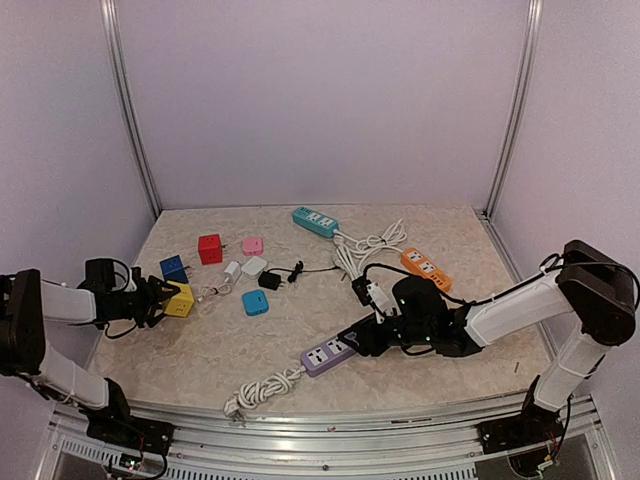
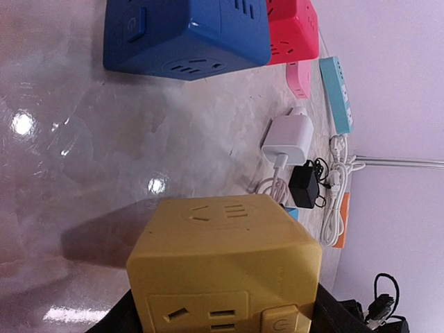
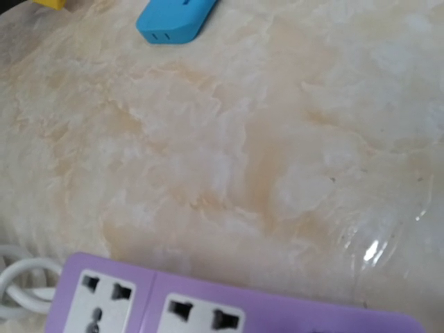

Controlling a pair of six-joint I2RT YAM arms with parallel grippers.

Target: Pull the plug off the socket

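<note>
The left gripper (image 1: pixel 170 297) is clamped on the yellow cube socket (image 2: pixel 225 263) at the table's (image 1: pixel 200 350) left edge. The purple strip (image 1: pixel 327 356) lies by the near edge. The right gripper (image 1: pixel 372 338) is at its right end; I cannot tell if its fingers are apart. A white plug (image 1: pixel 381 297) lies just beyond; open table runs left toward the blue charger (image 3: pixel 173 21).

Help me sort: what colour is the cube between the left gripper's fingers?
Yellow cube, clearest in the left wrist view.
</note>
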